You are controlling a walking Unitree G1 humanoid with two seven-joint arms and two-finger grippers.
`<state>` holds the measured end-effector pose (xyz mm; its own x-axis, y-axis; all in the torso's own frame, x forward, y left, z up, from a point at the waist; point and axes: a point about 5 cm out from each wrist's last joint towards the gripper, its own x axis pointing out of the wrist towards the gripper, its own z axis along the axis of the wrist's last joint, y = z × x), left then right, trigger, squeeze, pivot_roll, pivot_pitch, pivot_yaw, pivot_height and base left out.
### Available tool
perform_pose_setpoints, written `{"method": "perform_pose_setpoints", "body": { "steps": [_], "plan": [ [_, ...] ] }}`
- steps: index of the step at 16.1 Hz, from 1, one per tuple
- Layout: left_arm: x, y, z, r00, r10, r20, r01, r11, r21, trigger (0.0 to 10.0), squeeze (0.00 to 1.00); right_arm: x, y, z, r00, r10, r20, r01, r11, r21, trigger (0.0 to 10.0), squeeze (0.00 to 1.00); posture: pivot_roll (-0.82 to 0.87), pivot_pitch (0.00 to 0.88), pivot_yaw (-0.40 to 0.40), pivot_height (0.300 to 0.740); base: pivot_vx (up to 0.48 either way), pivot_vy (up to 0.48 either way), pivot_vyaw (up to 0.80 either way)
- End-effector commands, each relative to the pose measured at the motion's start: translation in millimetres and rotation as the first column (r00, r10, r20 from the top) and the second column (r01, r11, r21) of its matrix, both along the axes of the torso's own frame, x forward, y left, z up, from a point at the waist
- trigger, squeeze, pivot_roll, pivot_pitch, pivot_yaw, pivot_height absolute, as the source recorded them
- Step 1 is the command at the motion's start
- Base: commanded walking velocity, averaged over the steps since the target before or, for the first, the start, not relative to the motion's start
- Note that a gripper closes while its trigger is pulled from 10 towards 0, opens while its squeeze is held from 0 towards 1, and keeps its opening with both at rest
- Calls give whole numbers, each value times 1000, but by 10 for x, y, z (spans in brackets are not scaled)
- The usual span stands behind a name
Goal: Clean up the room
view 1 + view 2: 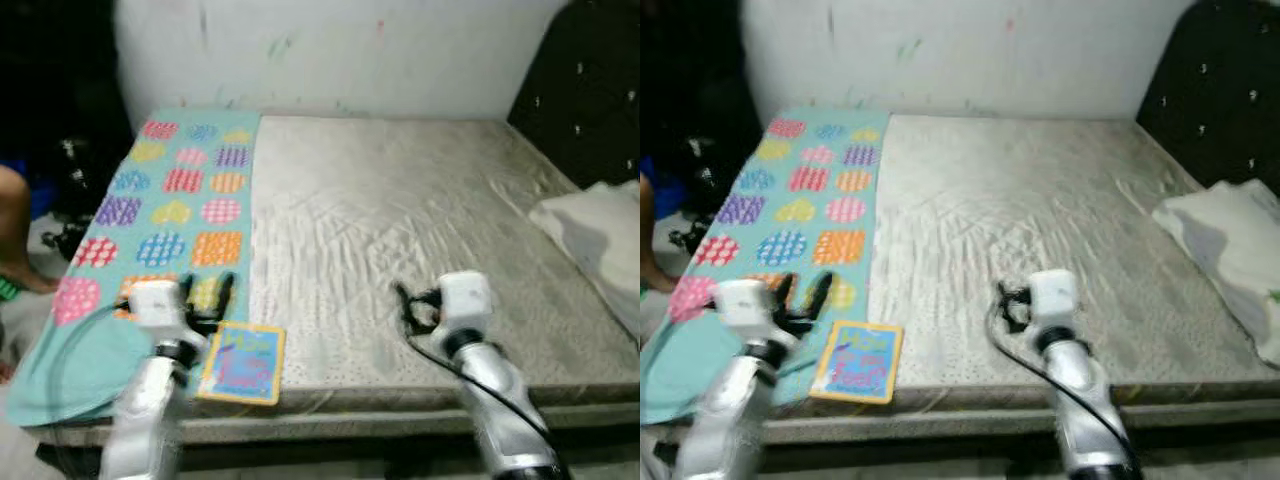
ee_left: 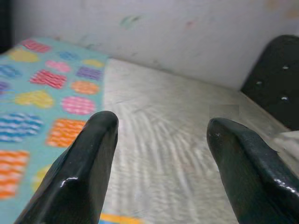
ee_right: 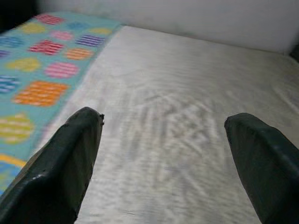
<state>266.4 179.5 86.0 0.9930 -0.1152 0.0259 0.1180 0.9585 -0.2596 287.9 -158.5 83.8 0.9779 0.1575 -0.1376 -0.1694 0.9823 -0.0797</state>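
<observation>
1. I'm looking down at a bed [image 1: 400, 230] covered by a pale, wrinkled sheet, set against a white wall [image 1: 330, 50] with a few faint colour marks on it.
2. A teal blanket [image 1: 170, 210] printed with patterned hearts and squares lies along the bed's left side, and its near end hangs over the bed's front-left corner.
3. A colourful children's book [image 1: 243, 364] lies flat near the bed's front edge, resting partly on the blanket's inner border and partly on the sheet.
4. My left gripper [image 1: 207, 296] hovers over the near end of the blanket, just beyond and to the left of the book, not touching it as far as I can tell.
5. In the left wrist view its two black fingers [image 2: 79, 172] stand well apart with nothing between them, and an orange and blue corner, probably the book's, shows low between them.
6. My right gripper [image 1: 1008, 305] is held over the bare sheet near the front edge, around the middle of the bed and well apart from the book.
7. In the right wrist view its fingers [image 3: 60, 168] are also spread wide and empty, pointing across the sheet with the blanket off to one side.
8. A white pillow [image 1: 600, 240] lies at the right edge of the bed, beside a dark tufted headboard [image 1: 590, 90].
9. At the far left edge a person's bare leg [image 1: 15, 235] stands on the floor beside the bed.
10. The head views are slightly blurred, so finer details on the book cover cannot be read.
</observation>
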Motion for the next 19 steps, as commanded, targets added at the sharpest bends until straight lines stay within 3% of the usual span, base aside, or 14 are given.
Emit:
{"method": "perform_pose_setpoints", "body": {
  "steps": [1,8,14,19],
  "plan": [
    [23,-94,9,1000,-23,6,23,1000,-19,10000,0,28,-90,59,1000,-15,18,15,1000,-17,10000,0,-55,0,-35,740,0,0,0],
    [17,-151,24,998,-65,22,66,996,-59,10000,0,46,-67,76,1000,8,28,-8,1000,-28,10000,0,-62,0,-33,740,0,0,0],
    [18,-182,16,997,-77,18,78,995,-69,10000,0,37,-66,73,1000,12,26,-11,1000,-28,10000,0,-64,0,-34,740,271,0,0],
    [21,-191,9,997,-71,12,71,995,-75,10000,0,37,-65,74,1000,12,26,-11,1000,-26,10000,0,-64,0,-35,740,0,0,0]
  ]
}}
